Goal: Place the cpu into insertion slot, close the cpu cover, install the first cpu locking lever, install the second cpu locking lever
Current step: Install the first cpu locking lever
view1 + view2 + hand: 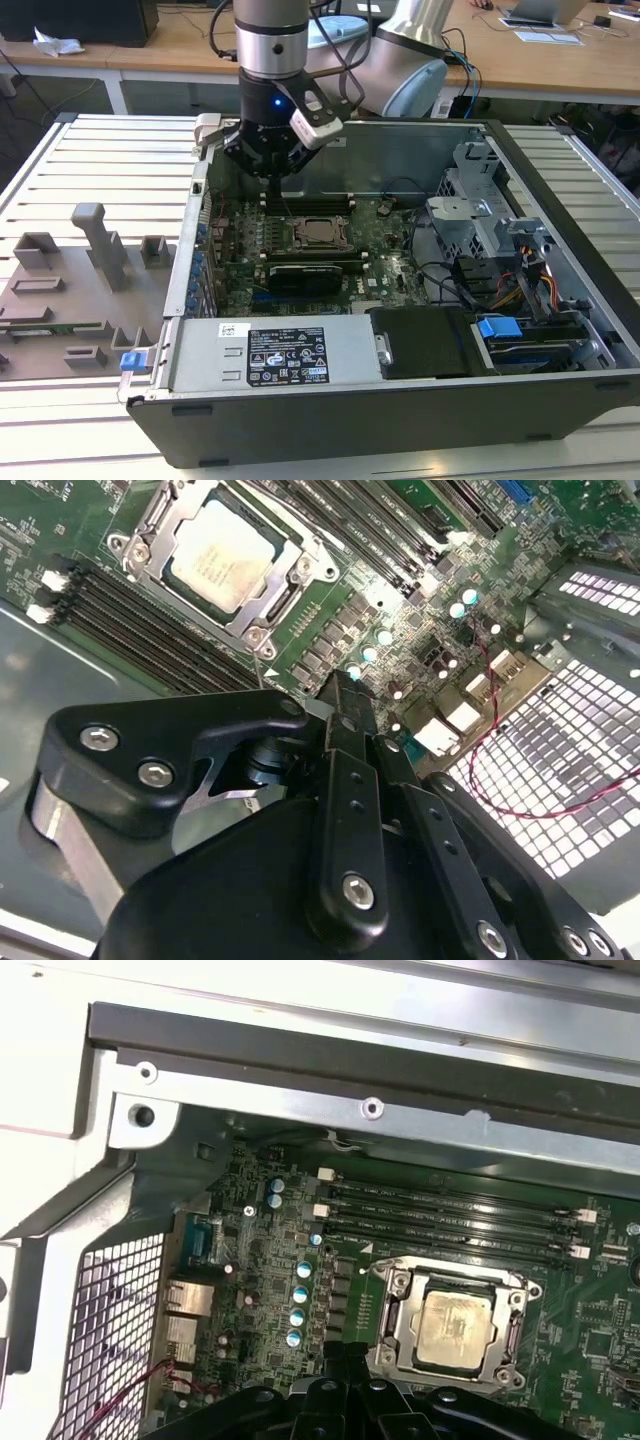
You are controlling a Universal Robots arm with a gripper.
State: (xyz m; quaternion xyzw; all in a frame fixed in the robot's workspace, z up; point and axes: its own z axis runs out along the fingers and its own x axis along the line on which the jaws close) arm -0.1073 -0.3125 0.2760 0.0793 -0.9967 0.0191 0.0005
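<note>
Gripper (345, 690) fingers pressed together, empty, hovering just far of the cpu (222, 555), lying flat, metal top up, framed by the cpu cover (285, 580) in both wrist views

— The cpu (218, 558) top?
— Dull silvery metal, smooth; the cpu cover (400, 1325) around it is brighter, glossy metal.
— And the gripper (342, 695)?
— Matt black, with shiny screw heads. The computer case (400, 420) is dark grey metal, matt outside, bare inside.
</note>
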